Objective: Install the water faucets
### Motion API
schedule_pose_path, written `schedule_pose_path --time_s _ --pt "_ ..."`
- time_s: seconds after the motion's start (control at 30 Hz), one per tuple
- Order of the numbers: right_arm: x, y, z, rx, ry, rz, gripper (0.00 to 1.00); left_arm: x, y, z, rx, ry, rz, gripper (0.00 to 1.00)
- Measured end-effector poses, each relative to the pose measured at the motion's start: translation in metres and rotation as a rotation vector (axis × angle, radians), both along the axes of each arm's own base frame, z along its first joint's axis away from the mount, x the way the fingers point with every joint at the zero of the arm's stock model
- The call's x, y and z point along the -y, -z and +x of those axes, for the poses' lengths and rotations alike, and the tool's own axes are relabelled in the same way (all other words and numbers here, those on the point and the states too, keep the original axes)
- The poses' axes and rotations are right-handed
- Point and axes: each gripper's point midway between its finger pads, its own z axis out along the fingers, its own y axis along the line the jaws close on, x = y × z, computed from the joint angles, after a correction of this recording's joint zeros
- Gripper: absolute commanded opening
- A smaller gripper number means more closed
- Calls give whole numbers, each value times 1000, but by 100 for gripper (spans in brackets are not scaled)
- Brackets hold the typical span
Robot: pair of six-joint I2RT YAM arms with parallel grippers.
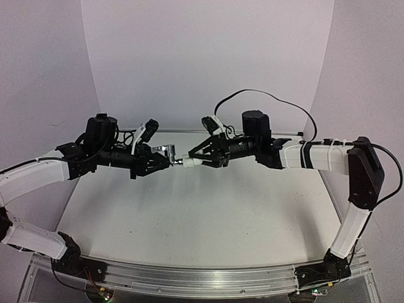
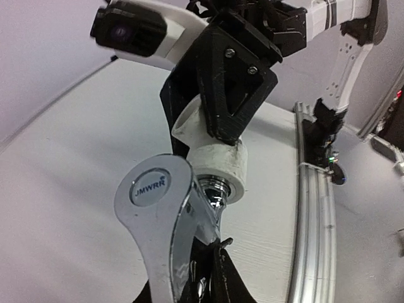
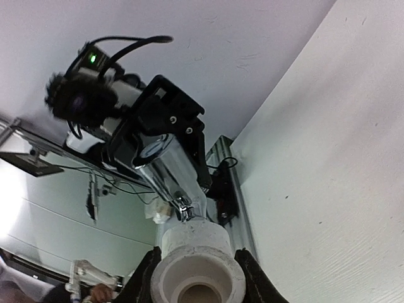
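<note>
My left gripper (image 1: 165, 158) is shut on the shiny silver water faucet (image 1: 169, 151) and holds it in the air above the table's far middle. In the left wrist view the faucet's lever handle (image 2: 154, 218), marked JMWRR, fills the foreground. My right gripper (image 1: 186, 160) is shut on the white plastic elbow fitting (image 1: 189, 161) and faces the left one. The faucet's threaded end sits in the mouth of the fitting (image 2: 218, 167). In the right wrist view the fitting (image 3: 196, 265) sits between my black fingers with the faucet (image 3: 170, 167) above it.
The white table (image 1: 202, 214) lies below both arms, with pale walls behind and at the sides. An aluminium rail (image 1: 196, 281) carrying the arm bases runs along the near edge. A black cable (image 1: 265, 98) loops above the right arm.
</note>
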Motion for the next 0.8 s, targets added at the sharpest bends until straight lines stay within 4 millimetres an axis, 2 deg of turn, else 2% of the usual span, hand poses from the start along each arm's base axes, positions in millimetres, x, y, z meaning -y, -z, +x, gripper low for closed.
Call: schedule_pose_path --time_s 0.13,0.2,0.27,0.33,0.4,0.43,0.53,0.67,0.8 --pt "0 5 5 -193 -11 8 0 1 1 2 262 -50 97 0" --pt "1 9 7 -263 -4 10 0 0 4 5 334 -68 138 5" --pt "2 14 9 -313 11 11 0 1 8 6 371 -76 164 28" --pt "3 16 10 -322 24 19 0 0 9 8 378 -100 175 63" --pt "4 19 12 -321 48 25 0 -3 7 17 373 -160 179 85" --pt "5 21 13 -314 59 27 0 -6 5 22 366 -190 173 94" --pt "12 27 17 -283 106 26 0 -14 2 27 332 -248 142 100" --pt "23 27 34 -188 179 40 0 -22 -2 12 275 -256 80 100" --pt "39 23 53 -10 266 23 0 -29 -14 -6 214 -245 15 100"
